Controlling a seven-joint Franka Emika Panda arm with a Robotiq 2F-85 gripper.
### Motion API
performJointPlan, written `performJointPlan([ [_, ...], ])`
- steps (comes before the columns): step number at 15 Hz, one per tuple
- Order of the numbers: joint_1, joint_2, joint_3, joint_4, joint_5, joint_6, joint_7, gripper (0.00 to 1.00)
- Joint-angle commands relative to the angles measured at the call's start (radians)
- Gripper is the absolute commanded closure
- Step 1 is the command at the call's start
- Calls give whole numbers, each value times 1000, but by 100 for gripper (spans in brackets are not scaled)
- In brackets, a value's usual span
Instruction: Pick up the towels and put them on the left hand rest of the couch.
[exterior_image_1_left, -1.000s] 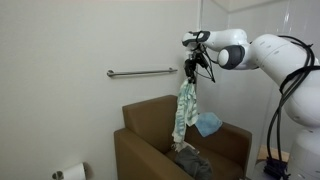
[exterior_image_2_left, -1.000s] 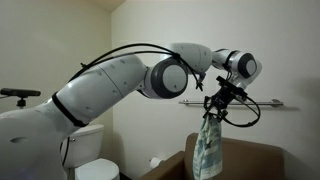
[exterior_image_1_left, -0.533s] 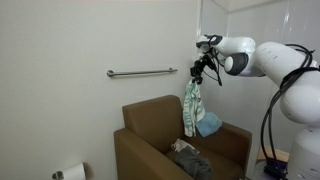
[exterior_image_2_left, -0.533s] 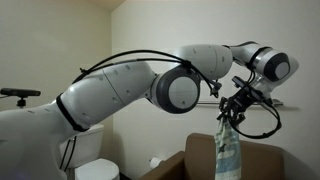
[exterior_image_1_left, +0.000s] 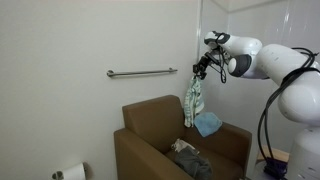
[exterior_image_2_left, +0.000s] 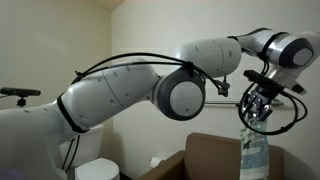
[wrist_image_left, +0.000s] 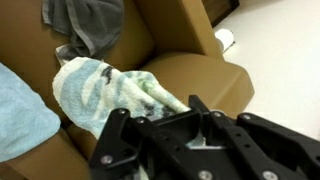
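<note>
Your claw (exterior_image_1_left: 201, 72) is clamped on the top edge of the mint-and-white towel (exterior_image_1_left: 192, 104), so the cloth hangs straight down, clear of the couch (exterior_image_1_left: 150, 128) and free to travel. Below, the dark grey towel (exterior_image_1_left: 188, 160) lies crumpled on the seat, and the light blue towel (exterior_image_1_left: 209, 124) lies further back. In the wrist view the couch's brown backrest shows just past the hanging cloth; lower onto the hand rest before you release

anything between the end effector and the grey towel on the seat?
The mint-and-white towel, hanging from the shut end effector above the grey towel. This shows in an exterior view.
</note>
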Motion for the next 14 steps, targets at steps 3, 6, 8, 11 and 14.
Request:
performJointPlan([
  [3,-5,-18,-17,-16,-127,190,155,100],
  [6,6,-20,-48,-21,-184,271,253,100],
  [8,-2,-17,-26,-30,-180,265,214,100],
  [11,15,-17,-38,-32,-197,286,263,100],
  [14,20,-12,-48,-28,-204,311,273,100],
])
